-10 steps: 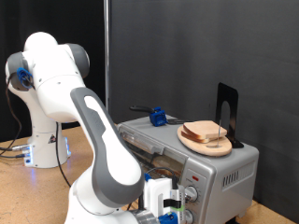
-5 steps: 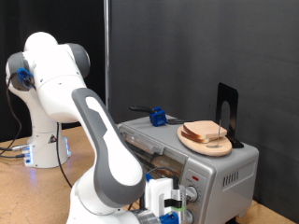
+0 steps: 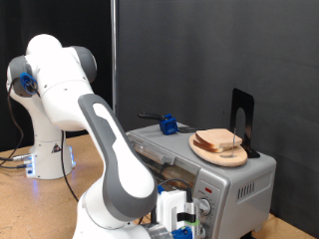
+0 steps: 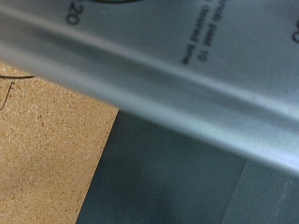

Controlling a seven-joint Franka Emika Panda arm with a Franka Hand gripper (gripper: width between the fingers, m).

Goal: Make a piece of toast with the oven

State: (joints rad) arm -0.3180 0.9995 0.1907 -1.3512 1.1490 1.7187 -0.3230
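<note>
Two stacked slices of toast (image 3: 220, 141) lie on a round wooden plate (image 3: 231, 162) on top of the silver oven (image 3: 244, 184), at the exterior view's right. My gripper (image 3: 184, 221) is low at the oven's front, close against the knob panel (image 3: 206, 207). The upper part of the wrist view is filled by the oven's silver front (image 4: 187, 65) with dial numbers, very close and blurred. No fingers show in it. Nothing shows between the fingers.
A blue object (image 3: 168, 124) and a black upright stand (image 3: 242, 119) sit on the oven's top. The robot's white base (image 3: 45, 149) stands at the exterior view's left on a wooden table (image 4: 47, 140). A black curtain hangs behind.
The gripper has shifted slightly towards the exterior view's right along the oven's front. The toast and plate have not moved.
</note>
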